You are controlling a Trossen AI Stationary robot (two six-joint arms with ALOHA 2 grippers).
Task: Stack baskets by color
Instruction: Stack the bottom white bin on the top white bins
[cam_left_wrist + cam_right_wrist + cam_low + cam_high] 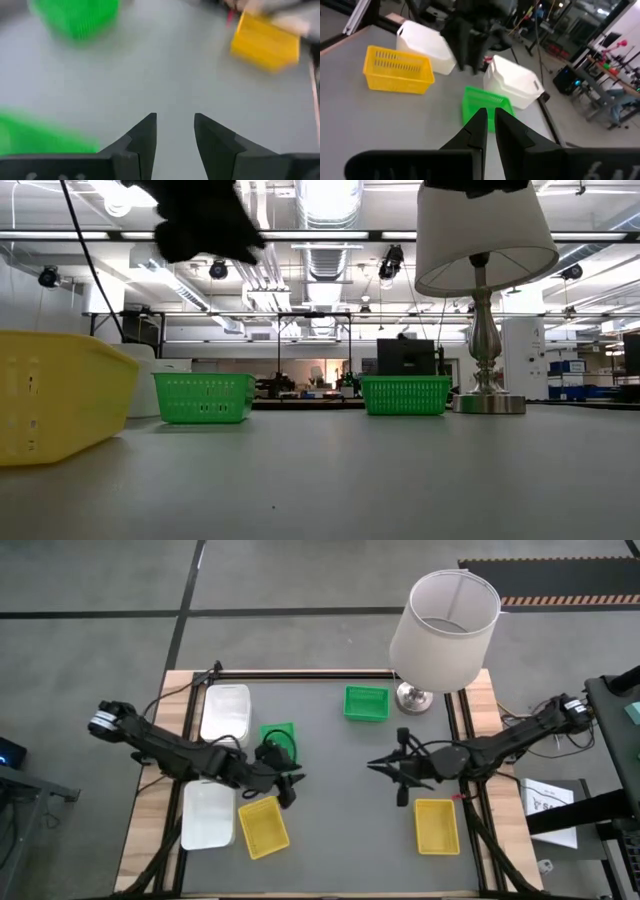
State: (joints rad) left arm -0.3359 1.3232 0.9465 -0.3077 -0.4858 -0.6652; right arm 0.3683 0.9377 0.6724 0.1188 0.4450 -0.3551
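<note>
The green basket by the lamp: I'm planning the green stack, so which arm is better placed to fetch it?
Probably the right. The right gripper hangs empty on that side, closer to the green basket near the lamp. The left gripper hovers by the other green basket.

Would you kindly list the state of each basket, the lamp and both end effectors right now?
Left end effector: open, empty, above the table.
Right end effector: nearly shut, empty.
Two white baskets: upright, separate, unstacked.
Green basket by the left arm: upright, alone.
Green basket near the lamp: upright, alone.
Yellow basket on the left: upright, alone.
Yellow basket on the right: upright, alone.
Lamp: standing upright.
</note>
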